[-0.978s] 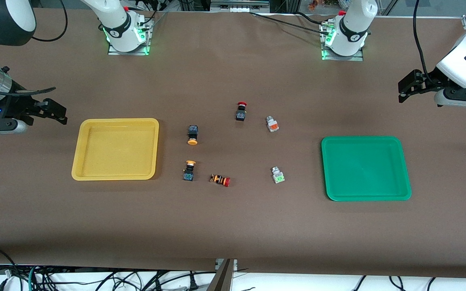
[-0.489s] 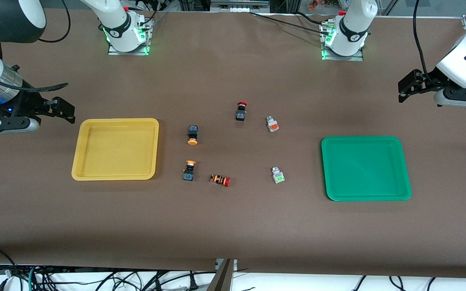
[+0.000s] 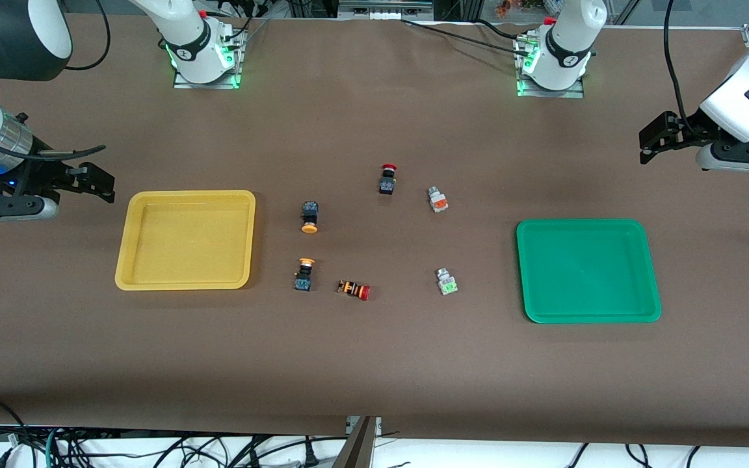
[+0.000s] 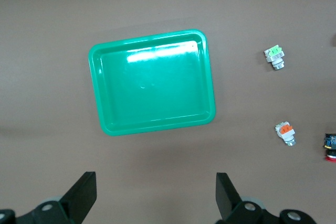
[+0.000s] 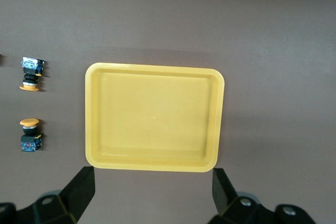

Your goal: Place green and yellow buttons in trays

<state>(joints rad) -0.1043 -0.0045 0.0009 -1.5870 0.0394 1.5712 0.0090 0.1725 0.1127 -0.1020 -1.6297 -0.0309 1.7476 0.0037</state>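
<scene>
Both claws gaped empty: right claw [image 3: 91, 182] beside yellow tray [image 3: 185, 240], nearest yellow-capped buttons [image 3: 309, 216]; left claw [image 3: 657, 140] waited.

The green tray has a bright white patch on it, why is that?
In the left wrist view the green tray carries a white streak of glare along one inner edge, probably an overhead lamp mirrored in shiny plastic. In the front view the same tray shows no such streak, only even colour.

Glossy plastic yellow tray [image 3: 129, 240] and green tray [image 3: 651, 273] — matt brown table cover [image 3: 374, 364]
</scene>
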